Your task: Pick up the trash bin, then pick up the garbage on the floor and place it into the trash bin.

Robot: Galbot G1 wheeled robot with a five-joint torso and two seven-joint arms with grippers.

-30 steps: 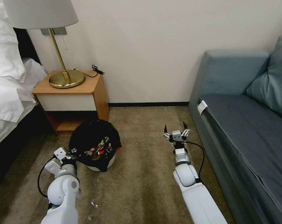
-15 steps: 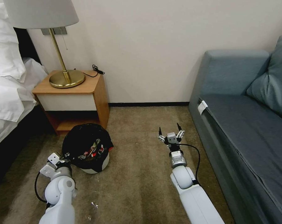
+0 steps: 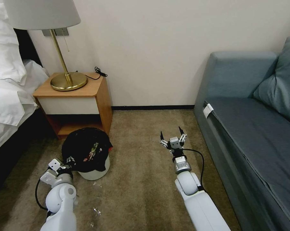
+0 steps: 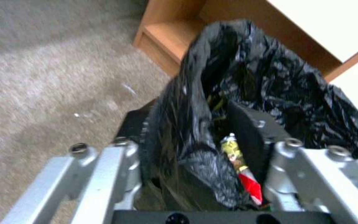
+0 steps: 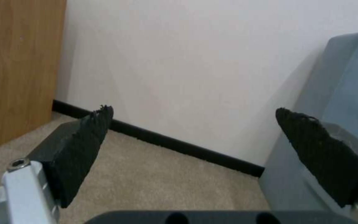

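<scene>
The trash bin [image 3: 94,172] is white with a black bag [image 3: 82,146] draped over its rim. It stands nearly upright on the carpet in front of the nightstand. My left gripper [image 3: 69,160] is opening at the bin's near rim; in the left wrist view its fingers [image 4: 248,137] are on either side of the bag and rim [image 4: 187,124]. Garbage lies inside the bin: colourful wrappers [image 3: 94,150] and a yellow-and-red packet [image 4: 242,169]. My right gripper [image 3: 171,132] hovers open over bare carpet between the bin and the sofa, its pads [image 5: 81,146] wide apart with nothing between them.
A wooden nightstand [image 3: 101,93] with a brass lamp [image 3: 68,80] stands just behind the bin. A bed [image 3: 7,96] is at the left and a blue sofa [image 3: 247,128] at the right. Tiny shiny scraps [image 3: 96,211] lie on the carpet near my left arm.
My left arm has carried the bin to the left toward the nightstand and turned it from tilted to nearly upright. The right gripper has drifted slightly left, still open.
</scene>
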